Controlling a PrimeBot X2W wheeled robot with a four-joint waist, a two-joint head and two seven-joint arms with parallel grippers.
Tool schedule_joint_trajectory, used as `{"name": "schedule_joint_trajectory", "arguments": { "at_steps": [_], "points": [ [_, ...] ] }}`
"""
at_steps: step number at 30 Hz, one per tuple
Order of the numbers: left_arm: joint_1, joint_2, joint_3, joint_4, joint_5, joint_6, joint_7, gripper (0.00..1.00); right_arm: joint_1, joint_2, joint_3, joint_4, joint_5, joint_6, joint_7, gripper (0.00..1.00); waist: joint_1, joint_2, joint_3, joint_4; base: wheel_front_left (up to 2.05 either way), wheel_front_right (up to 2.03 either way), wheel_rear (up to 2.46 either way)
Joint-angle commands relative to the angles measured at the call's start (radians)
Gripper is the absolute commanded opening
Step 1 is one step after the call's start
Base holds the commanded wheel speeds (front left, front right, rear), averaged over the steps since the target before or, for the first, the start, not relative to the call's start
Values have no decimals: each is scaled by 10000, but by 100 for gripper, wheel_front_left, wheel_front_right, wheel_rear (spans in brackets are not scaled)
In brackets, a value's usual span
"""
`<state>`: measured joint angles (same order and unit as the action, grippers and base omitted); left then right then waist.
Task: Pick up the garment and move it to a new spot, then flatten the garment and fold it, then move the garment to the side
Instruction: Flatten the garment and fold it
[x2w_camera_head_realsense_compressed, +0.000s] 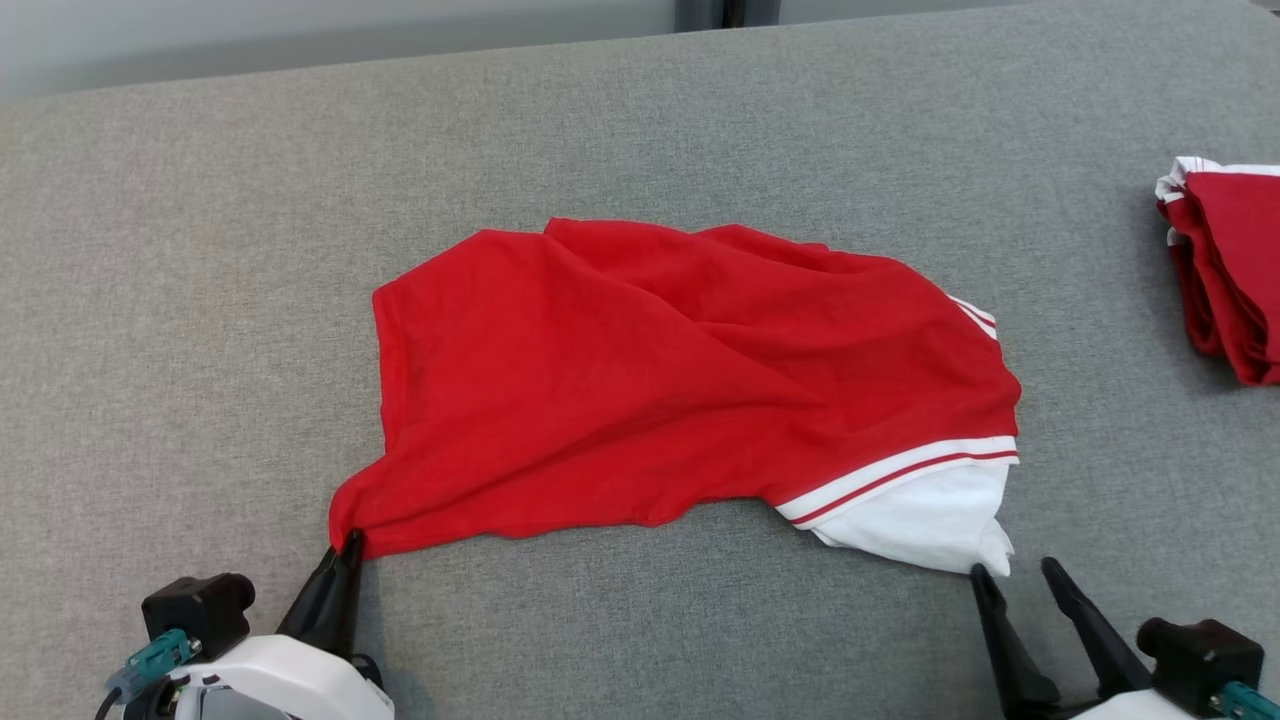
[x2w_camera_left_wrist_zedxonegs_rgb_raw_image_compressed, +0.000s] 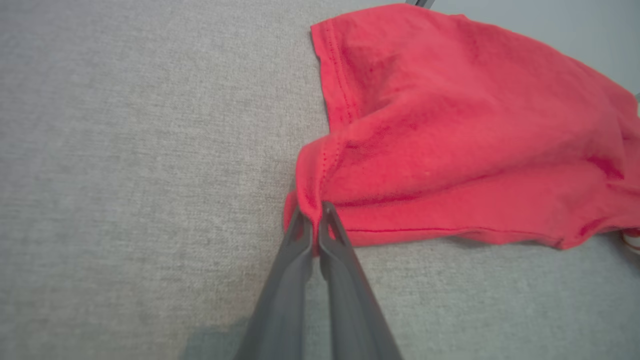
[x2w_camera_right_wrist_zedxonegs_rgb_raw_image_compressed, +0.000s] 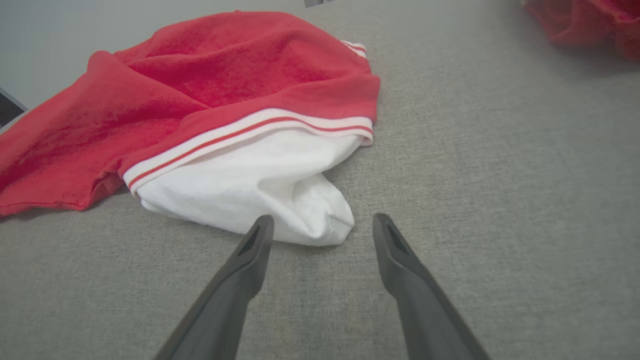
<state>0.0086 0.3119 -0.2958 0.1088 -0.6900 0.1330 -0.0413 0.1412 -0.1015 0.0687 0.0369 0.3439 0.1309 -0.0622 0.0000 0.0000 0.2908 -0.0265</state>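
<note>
I'm working over a broad grey fabric-covered surface (x2w_camera_head_realsense_compressed: 640, 120). The red garment (x2w_camera_head_realsense_compressed: 650, 390) lies crumpled near the middle of it, closer to my side than to the far edge. It is neither flat nor folded: creases run across it, and a white section (x2w_camera_head_realsense_compressed: 920, 525) below a striped trim (x2w_camera_head_realsense_compressed: 900, 475) pokes out at its right front corner. I judge the job is early, at the pick-up, with flattening, folding and setting aside all left to do.

A second red garment (x2w_camera_head_realsense_compressed: 1225, 270), bundled, sits at the right edge, well apart, and I take that for the side spot. Bare surface lies on every side of my garment, widest to the left and beyond it. The surface's far edge runs along the top of the head view.

My left gripper (x2w_camera_head_realsense_compressed: 350, 545) is pinched tight on the garment's left front corner, with cloth bunched between the fingers. My right gripper (x2w_camera_head_realsense_compressed: 1014, 567) stands spread wide just short of the white corner, holding nothing.
</note>
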Motion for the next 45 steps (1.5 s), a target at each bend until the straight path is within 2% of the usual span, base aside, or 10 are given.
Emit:
{"name": "schedule_joint_trajectory", "arguments": {
  "at_steps": [1, 7, 8, 10, 16, 21, 25, 30, 38, 45],
  "points": [
    [-237, 80, 12, -46, 4, 16, -1, 0, -182, -40, 190, 66, 101, -4, -131, 100, 0, 0, 33, 13, 0, 0, 0],
    [-315, 89, -28, -85, 57, 60, -14, 0, -507, -202, 589, 432, 204, -4, -284, 100, 0, 0, 107, 75, 0, 0, 0],
    [-328, 91, -25, -90, 58, 63, -44, 0, -612, -234, 666, 525, 236, -4, -274, 93, 0, 0, 113, 74, 0, 0, 0],
    [-427, 95, -16, -160, 140, 22, -246, 0, -829, -325, 792, 760, 298, -4, -200, 0, 0, 0, 108, 93, 0, 0, 0],
    [-845, 261, 136, -1008, 452, 65, -679, 0, -1215, -720, 894, 179, 605, -4, -240, 0, 0, 0, -10, 131, 0, 0, 0],
    [-1484, 676, 398, -2466, 684, 133, -588, 0, -1830, -985, 666, -1112, 2134, -4, 214, 0, 0, 0, -192, 48, 0, 0, 0],
    [-2406, 1080, 589, -3374, 938, 110, -299, 0, -2830, -1485, 203, -2059, 3161, -4, 561, 0, 0, 0, -298, -4, 0, 0, 0],
    [-3970, 1576, 799, -3957, 1178, 1, 267, 0, -4753, -2022, -456, -2732, 3762, -4, 839, 0, 0, 0, -469, -131, 0, 0, 0],
    [-6739, 1938, 872, -3585, 1214, -348, 1086, 0, -8305, -2517, -964, -2428, 3930, -4, 1038, 0, 0, 0, -853, -220, 0, 0, 0],
    [-8114, 1877, 637, -2885, 1202, -612, 1428, 0, -9865, -2747, -838, -1588, 3814, -4, 1304, 0, 0, 0, -930, -198, 0, 0, 0]
  ]
}}
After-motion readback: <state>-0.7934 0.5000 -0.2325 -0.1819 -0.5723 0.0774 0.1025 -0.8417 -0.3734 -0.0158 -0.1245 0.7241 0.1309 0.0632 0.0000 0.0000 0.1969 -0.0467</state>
